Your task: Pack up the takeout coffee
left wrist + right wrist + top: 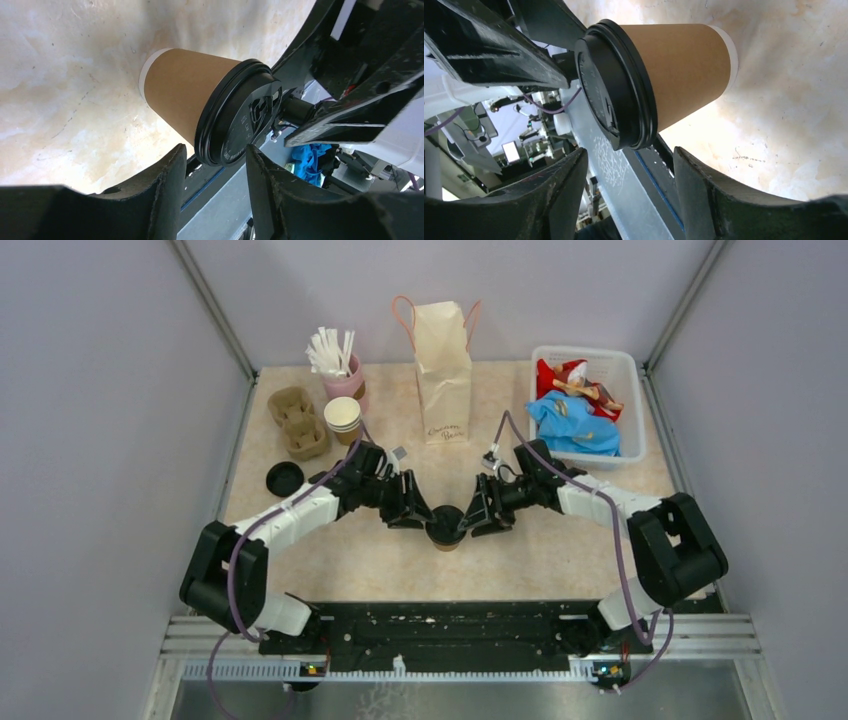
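Black fingers of the left claw fill the lower edge of the left wrist view. They stand spread, with a clear gap between them and nothing pinched. Just beyond the fingertips stands the lidded coffee cup, a brown paper cup with a white base band and a black plastic lid seated on its rim. The lower edge of the lid lines up with the gap. Contact with either finger cannot be determined.

The right claw is in the same condition: its fingers are spread, the cup lies just ahead of the tips, and nothing is pinched.

In the top view the cup stands upright on the desk, at the centre and toward the near half. It sits directly between the two claws, which face each other from left and right.

Farther back, a tall paper bag with thin handles stands upright behind the cup.

Left of the bag:
- a pink cup of white straws
- a stack of lidless brown cups
- a cardboard cup carrier
- a loose black disc, flat on the desk near the left arm

Right of the bag:
- a white bin holding red and blue packets
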Available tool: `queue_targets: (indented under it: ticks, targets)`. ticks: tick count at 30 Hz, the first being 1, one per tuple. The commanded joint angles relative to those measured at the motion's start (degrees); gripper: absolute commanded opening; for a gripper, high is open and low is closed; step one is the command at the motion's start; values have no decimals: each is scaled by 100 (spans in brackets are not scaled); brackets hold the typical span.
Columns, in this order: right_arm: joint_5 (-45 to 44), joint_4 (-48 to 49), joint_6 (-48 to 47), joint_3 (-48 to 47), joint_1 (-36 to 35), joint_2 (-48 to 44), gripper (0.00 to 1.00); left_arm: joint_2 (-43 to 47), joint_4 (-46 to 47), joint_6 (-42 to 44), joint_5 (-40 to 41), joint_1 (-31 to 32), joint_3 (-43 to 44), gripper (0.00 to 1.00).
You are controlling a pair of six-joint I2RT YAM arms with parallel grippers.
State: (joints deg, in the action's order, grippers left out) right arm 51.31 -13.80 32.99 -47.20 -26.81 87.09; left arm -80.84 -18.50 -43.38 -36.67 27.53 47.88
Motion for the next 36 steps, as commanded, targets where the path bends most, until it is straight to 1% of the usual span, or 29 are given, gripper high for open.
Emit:
queue_targets:
  ticks: [1, 4, 7, 12, 15, 17, 19, 22, 26, 28, 29, 30, 32, 34, 36]
  targets:
    - [378, 636, -78, 182, 33, 153, 60, -86, 368, -10, -144, -42, -103, 51]
    - [340, 884, 12, 272, 33, 286, 56, -162, 305, 17, -71, -43, -141, 44]
    - [42, 1001, 54, 311, 38, 447, 52, -214, 308, 21, 18, -46, -259, 40]
    - [-312, 1208, 190, 505, 41, 770, 50, -375, 264, 141, 203, -47, -504, 34]
    - [-340, 1149, 226, 524, 46, 572, 50, -336, 233, 180, 278, -53, -559, 33]
    - [-366, 984, 259, 450, 110, 341, 50, -308, 75, 254, 383, -53, -514, 32]
    - [-267, 1046, 395, 444, 227, 159, 51, -255, -71, 330, 470, -48, -494, 32]
    - [-143, 985, 442, 383, 374, 95, 60, -142, -147, 416, 460, -51, -443, 36]
    - [-19, 421, 241, -34, 378, -57, 66, 215, -121, 387, 155, -54, -63, 60]
    - [-19, 166, 160, -185, 387, -161, 67, 345, -144, 331, 102, -72, 131, 72]
    - [-16, 107, 158, -198, 395, -210, 68, 406, -179, 280, 110, -92, 197, 76]
    - [-9, 98, 168, -177, 395, -256, 68, 456, -195, 236, 119, -120, 234, 77]
    - [-24, 123, 189, -80, 403, -294, 67, 518, -182, 153, 116, -177, 223, 75]
    - [-48, 189, 231, 32, 406, -299, 65, 531, -138, 74, 84, -219, 150, 68]
    - [-79, 286, 283, 124, 404, -291, 62, 478, -134, 39, 100, -230, 59, 57]
